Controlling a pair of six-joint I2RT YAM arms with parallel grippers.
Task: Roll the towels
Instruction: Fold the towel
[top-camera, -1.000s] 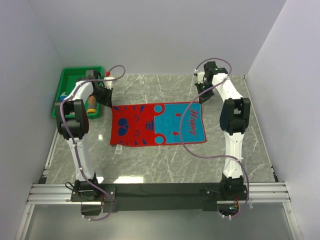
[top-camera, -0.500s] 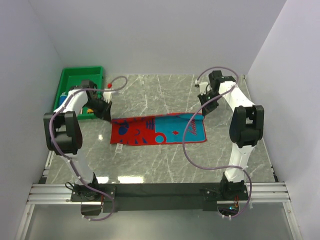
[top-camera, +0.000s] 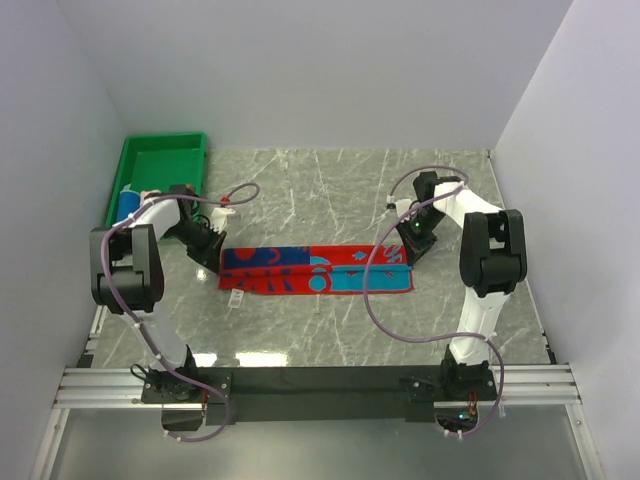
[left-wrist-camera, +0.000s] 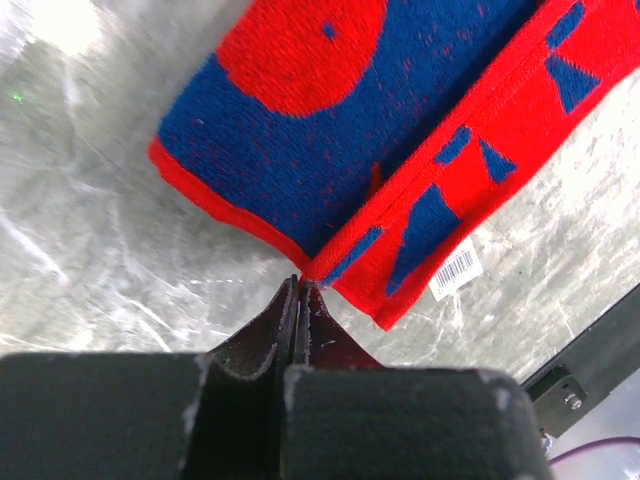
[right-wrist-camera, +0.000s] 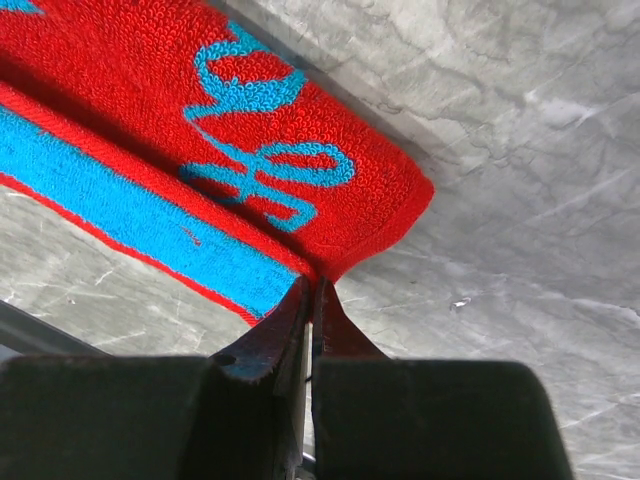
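Observation:
The red-and-blue patterned towel (top-camera: 315, 270) lies in the middle of the marble table, folded lengthwise into a narrow band. My left gripper (top-camera: 213, 255) is shut on the towel's left corner; the left wrist view shows its tips (left-wrist-camera: 300, 285) pinching the red edge of the towel (left-wrist-camera: 330, 130). My right gripper (top-camera: 412, 248) is shut on the right corner; the right wrist view shows its tips (right-wrist-camera: 315, 285) pinching the folded-over edge of the towel (right-wrist-camera: 250, 120). A blue cloth (top-camera: 128, 200) lies in the tray. The orange and pale pink towels do not show clearly.
A green plastic tray (top-camera: 160, 148) stands at the far left, behind my left arm. A white barcode tag (left-wrist-camera: 455, 270) sticks out from the towel's near left edge. Grey walls close in on the left, back and right.
Both grippers have pulled the towel's far edge up and toward the near side, folding the flat towel over itself into a narrow band. Both arms came nearer.

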